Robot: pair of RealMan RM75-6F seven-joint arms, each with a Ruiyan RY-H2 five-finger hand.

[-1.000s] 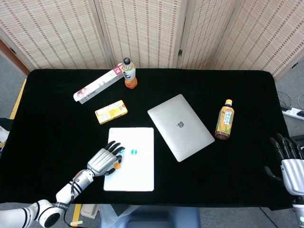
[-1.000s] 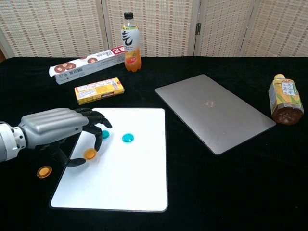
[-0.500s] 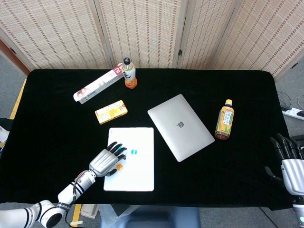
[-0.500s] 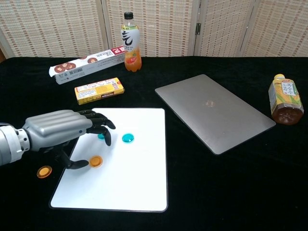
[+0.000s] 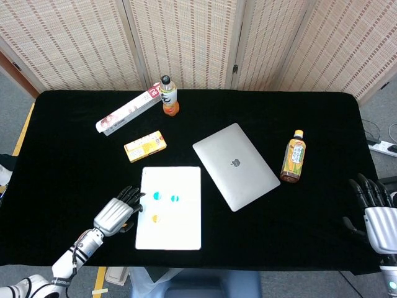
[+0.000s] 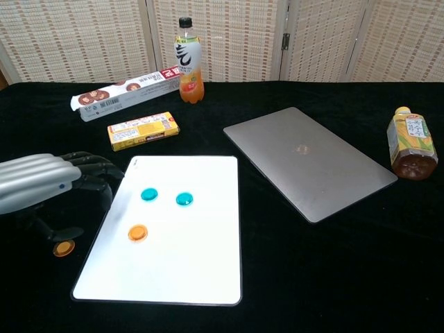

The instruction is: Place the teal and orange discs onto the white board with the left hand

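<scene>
Nearest the camera in the chest view, one orange disc lies on the black tabletop, just off the left edge of the white board. The left robot hand hovers above it, fingers loosely spread and holding nothing. The right robot hand is idle at the tabletop's far right edge, fingers apart and empty.

On the board lie a second orange disc and, beyond it, two teal discs, well apart from each other.

The remaining step is judged to be picking up the off-board orange disc. Recommended procedure:
- Lower the hand straight down over the disc.
- Pinch it by its rim; the disc is thin and may slide on the cloth.
- Release it on bare board, clear of the discs already placed.
</scene>
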